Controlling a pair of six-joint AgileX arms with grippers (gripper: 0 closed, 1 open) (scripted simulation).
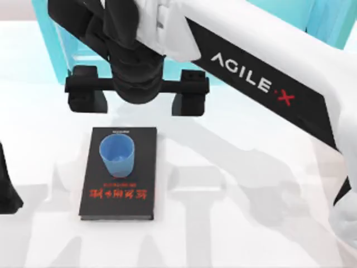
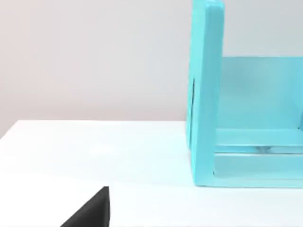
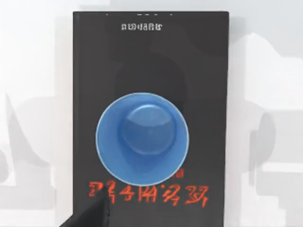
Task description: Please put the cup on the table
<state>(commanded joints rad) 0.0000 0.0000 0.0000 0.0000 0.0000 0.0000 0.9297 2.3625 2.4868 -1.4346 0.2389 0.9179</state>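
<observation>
Standing upright on the black book (image 1: pixel 118 192), the cup (image 1: pixel 117 156) sits just below the right gripper (image 1: pixel 137 97), whose 2 fingers are spread wide and hold nothing. The right wrist view looks straight down into the cup's mouth, so the gripper seems roughly centred over it. I judge the step in hand to be the approach before the grasp: next the gripper should descend so the fingers pass either side of the cup, close, lift, and carry it to bare table (image 1: pixel 251 223) beside the book. A turquoise shelf (image 2: pixel 208 94) stands behind the gripper, well apart from the cup. The left gripper (image 2: pixel 90 213) is parked at the table's left edge; its opening cannot be told.
</observation>
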